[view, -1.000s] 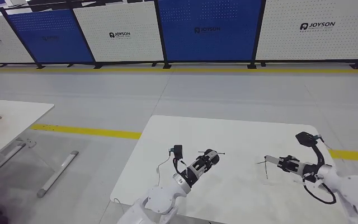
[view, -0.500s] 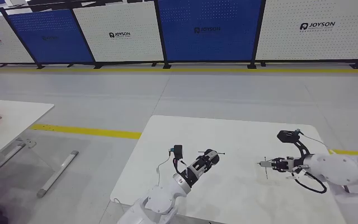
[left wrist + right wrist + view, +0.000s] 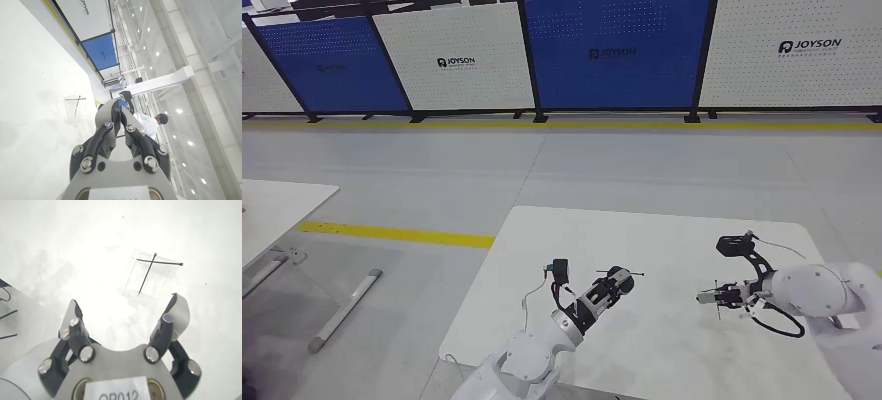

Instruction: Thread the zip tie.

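Right claw [image 3: 125,300] spread wide with nothing in it, and it hung just short of the clear block [image 3: 162,283] on the white table [image 3: 662,240]. On top of that block lay 2 black zip ties [image 3: 152,262], crossed like a plus. 1 had its square head poking over the far edge, the other had its head out past a corner. They were thin, flat nylon strips, likely springy, on a glossy see-through cube with a slick tabletop below.

Over at the left claw [image 3: 119,108], the pads were pinched together on a 3rd zip tie [image 3: 634,272]. Its strip stuck out both sides of the tips, well apart from the block.

The pick looked like the step in hand. Best bet was to come down on 1 strip away from the crossing, pads square across its width, closing near the head end — grab at the crossing and both could lift, or the block could skate.
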Action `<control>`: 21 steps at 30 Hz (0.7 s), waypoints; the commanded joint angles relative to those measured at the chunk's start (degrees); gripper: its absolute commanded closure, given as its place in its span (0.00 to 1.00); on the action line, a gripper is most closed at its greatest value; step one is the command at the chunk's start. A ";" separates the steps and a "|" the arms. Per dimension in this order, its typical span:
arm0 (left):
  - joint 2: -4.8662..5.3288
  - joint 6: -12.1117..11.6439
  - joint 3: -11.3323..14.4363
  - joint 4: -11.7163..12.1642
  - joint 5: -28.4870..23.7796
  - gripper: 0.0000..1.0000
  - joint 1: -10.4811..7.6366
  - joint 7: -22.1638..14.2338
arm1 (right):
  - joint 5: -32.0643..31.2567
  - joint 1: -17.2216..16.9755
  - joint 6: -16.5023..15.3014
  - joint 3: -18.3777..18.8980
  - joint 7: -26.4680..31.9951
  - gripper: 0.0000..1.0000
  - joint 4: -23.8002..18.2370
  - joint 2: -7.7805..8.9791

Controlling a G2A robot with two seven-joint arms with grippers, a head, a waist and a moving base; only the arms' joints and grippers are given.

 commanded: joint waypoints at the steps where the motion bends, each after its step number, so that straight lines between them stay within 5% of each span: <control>1: 0.00 0.00 0.00 0.00 0.00 1.00 0.00 0.00 | 0.52 1.52 -0.12 -1.25 1.10 0.00 1.55 -0.35; 9: 0.00 0.00 0.00 0.00 0.00 1.00 0.00 0.00 | 0.52 1.52 -0.12 -1.25 1.10 0.00 1.55 -0.35; 14: 0.00 0.00 0.00 0.00 0.00 1.00 0.00 0.00 | -0.88 -1.10 1.66 -1.43 -5.19 0.00 0.75 -0.46; 21: 0.00 0.00 0.00 0.00 0.00 1.00 0.00 0.00 | 1.34 -2.16 -2.05 -1.76 -8.33 0.00 3.07 -0.79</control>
